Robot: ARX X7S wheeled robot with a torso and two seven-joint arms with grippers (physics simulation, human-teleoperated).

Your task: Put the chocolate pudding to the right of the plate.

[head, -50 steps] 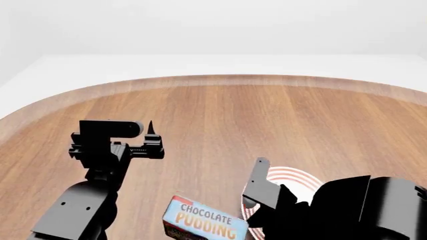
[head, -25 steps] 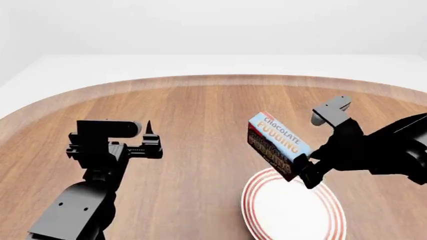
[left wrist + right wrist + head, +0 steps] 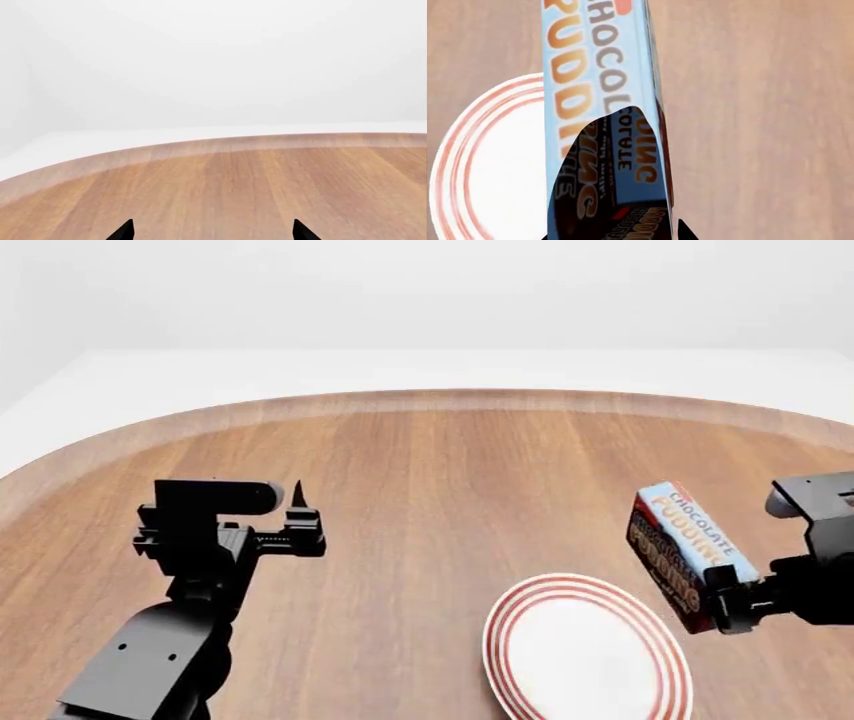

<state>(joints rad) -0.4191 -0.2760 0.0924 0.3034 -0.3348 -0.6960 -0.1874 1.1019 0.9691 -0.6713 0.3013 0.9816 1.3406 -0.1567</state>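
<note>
My right gripper is shut on the chocolate pudding, a carton with a light blue top and dark brown sides, and holds it tilted in the air over the right edge of the plate. The plate is white with red rings and lies on the wooden table near the front. In the right wrist view the pudding fills the middle, with the plate beside it. My left gripper is open and empty above the table at the left; its fingertips show in the left wrist view.
The round wooden table has a curved far edge with white floor beyond it. Bare wood shows to the right of the plate.
My right gripper lifted the pudding from the front of the table and carried it right, across the plate to its right edge. The left arm has stayed still.
</note>
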